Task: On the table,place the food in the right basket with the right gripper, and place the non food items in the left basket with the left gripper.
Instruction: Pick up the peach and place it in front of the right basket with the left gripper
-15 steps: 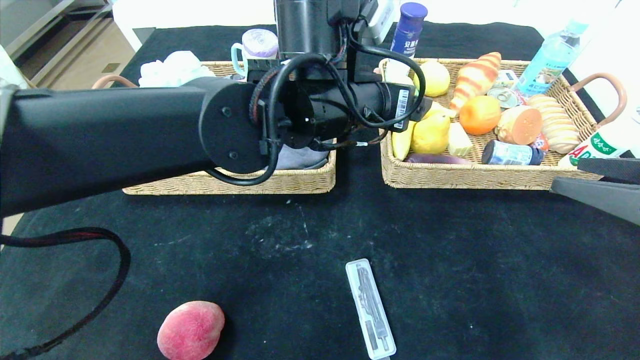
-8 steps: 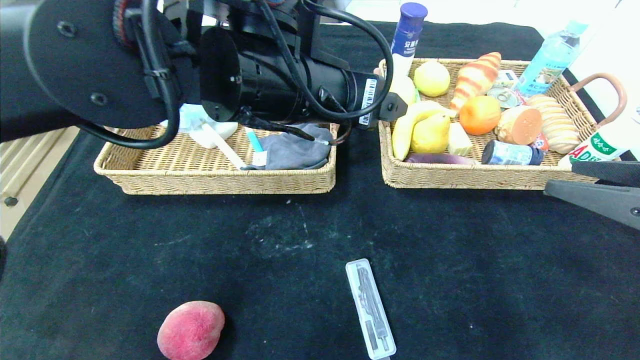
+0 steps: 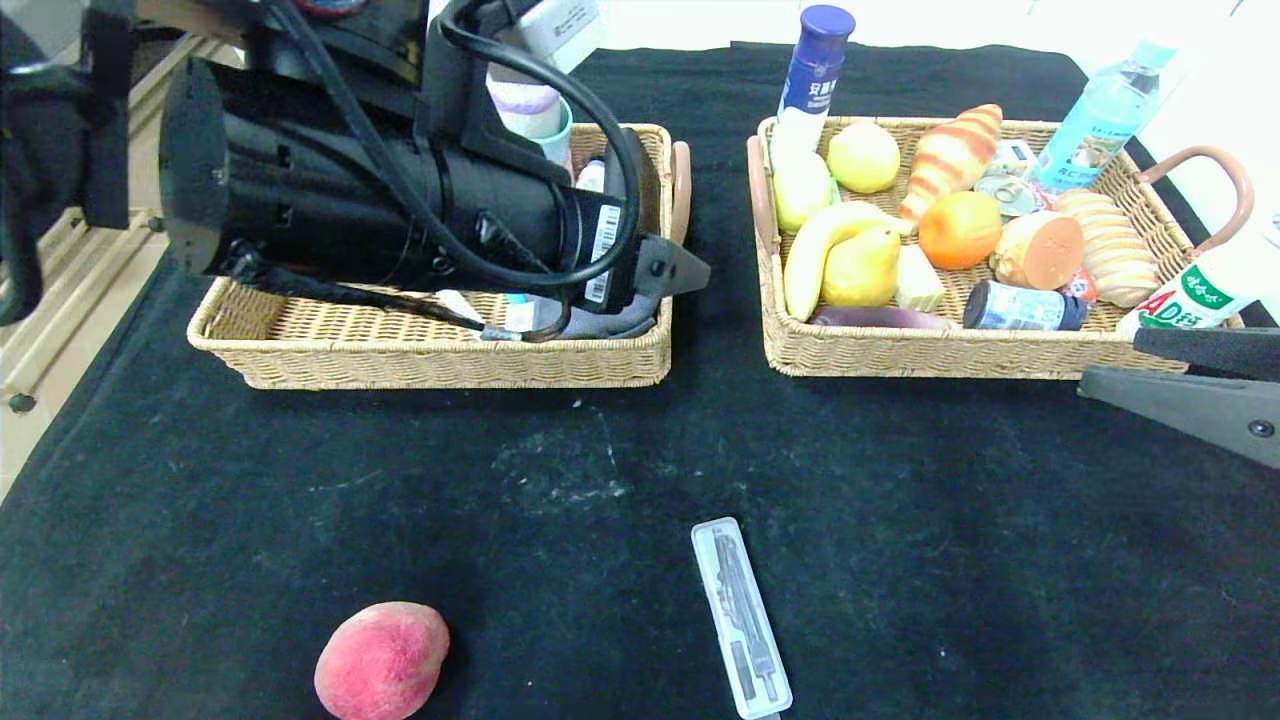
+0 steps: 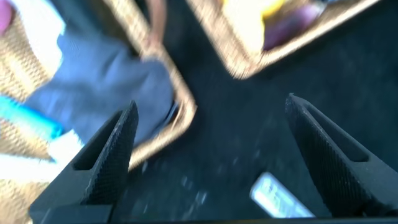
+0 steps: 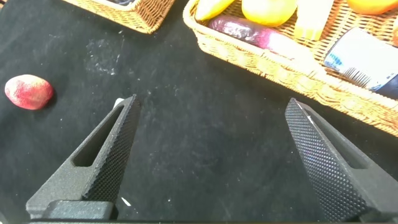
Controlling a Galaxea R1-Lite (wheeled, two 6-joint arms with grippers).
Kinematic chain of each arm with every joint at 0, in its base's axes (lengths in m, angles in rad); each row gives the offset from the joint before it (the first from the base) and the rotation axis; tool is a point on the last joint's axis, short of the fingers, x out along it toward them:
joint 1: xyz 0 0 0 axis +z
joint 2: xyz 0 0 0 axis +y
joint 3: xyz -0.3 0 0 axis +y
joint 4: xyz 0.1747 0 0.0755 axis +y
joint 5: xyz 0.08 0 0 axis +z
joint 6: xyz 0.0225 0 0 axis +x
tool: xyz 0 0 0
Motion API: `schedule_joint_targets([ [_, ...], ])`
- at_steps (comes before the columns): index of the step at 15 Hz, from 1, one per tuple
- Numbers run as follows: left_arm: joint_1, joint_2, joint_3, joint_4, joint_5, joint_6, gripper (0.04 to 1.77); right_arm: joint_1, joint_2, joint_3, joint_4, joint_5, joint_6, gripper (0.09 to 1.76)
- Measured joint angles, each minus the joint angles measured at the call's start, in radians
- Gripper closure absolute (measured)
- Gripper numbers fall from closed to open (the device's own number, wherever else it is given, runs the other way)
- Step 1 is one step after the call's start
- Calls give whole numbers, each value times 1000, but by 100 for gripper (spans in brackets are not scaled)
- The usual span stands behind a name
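Two items remained on the black counter (image 3: 900, 520): a peach (image 3: 381, 660) at 7 o'clock near the front edge, and a clear plastic case (image 3: 741, 617) at 6 o'clock; the left basket (image 3: 400, 355) lay at 10 o'clock, the right basket (image 3: 960, 350) at 2 o'clock, full of fruit and bread. Over the preceding second the left arm had swung from across both baskets back toward 10 o'clock, still hiding much of the left basket's contents; its left claw (image 4: 217, 155) stood wide and empty above that basket's near corner, suggesting a non-food item had just been dropped. The right claw (image 5: 211, 155), wide and empty, hovered at 3 o'clock; the case likely awaited the left claw, the peach the right.
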Motion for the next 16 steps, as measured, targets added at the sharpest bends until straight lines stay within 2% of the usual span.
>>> schedule_joint_targets([
  [7, 29, -169, 234, 12, 25, 7, 10, 4, 2, 0, 1, -1, 0, 14],
  [12, 78, -246, 314, 171, 36, 4, 10, 6, 3, 3, 2, -1, 0, 14],
  [16, 104, -299, 381, 278, 92, 3, 10, 7, 4, 5, 2, -1, 0, 14],
])
